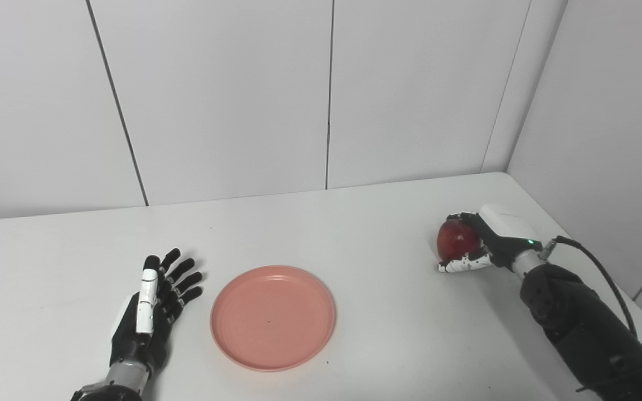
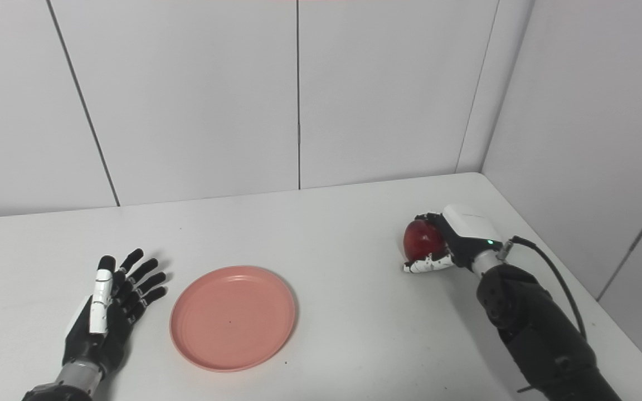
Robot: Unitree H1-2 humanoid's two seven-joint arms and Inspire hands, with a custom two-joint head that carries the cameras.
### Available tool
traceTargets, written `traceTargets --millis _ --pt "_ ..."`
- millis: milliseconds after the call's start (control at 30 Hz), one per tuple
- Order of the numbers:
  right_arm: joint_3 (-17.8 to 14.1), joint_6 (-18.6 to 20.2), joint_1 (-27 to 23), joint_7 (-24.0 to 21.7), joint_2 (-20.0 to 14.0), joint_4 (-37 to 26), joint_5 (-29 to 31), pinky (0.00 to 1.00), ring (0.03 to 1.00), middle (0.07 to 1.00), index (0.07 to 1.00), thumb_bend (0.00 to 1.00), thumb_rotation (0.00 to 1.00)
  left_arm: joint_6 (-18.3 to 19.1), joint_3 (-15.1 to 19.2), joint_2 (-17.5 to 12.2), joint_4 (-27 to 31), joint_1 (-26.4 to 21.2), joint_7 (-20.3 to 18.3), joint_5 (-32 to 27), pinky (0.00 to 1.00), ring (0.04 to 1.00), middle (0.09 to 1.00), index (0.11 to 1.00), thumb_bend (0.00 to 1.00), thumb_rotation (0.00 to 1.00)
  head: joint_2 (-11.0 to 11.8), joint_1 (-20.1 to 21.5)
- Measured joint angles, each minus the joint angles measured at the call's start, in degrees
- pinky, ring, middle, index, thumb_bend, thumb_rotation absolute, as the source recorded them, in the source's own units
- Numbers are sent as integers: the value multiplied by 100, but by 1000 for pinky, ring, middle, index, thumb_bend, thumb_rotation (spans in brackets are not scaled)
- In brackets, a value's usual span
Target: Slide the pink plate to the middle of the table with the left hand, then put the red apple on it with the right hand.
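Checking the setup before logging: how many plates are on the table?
1. The pink plate lies empty near the table's front middle, just right of the open left hand. None appear hidden.

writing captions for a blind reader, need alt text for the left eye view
The right hand is closed around a round red apple near the right edge of a white table. An empty round pink plate lies near the table's middle, beside the open left hand.
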State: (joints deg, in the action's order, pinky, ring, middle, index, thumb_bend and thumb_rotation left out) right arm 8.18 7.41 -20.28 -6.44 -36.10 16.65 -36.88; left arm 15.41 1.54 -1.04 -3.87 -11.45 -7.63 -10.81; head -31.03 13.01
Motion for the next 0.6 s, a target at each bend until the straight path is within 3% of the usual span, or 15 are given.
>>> traceTargets --millis 100,267,433,600 --pt "-22 -125 17 98 3 67 120 404 478 553 708 727 223 0 1 0 2 1 0 -1 832 840 885 898 632 1000 0 0" --pt "-35 -439 30 316 17 133 276 378 448 524 690 677 205 0 1 0 2 2 1 -2 830 840 887 903 630 1000 44 -9" --pt "-35 -448 54 334 19 112 286 378 447 522 688 669 190 7 -6 1 14 6 11 2 824 836 883 897 627 1000 44 -9" --pt "-35 -467 55 342 19 111 292 322 387 479 667 662 163 9 -14 1 29 12 11 2 813 836 878 891 617 1000 88 -26"
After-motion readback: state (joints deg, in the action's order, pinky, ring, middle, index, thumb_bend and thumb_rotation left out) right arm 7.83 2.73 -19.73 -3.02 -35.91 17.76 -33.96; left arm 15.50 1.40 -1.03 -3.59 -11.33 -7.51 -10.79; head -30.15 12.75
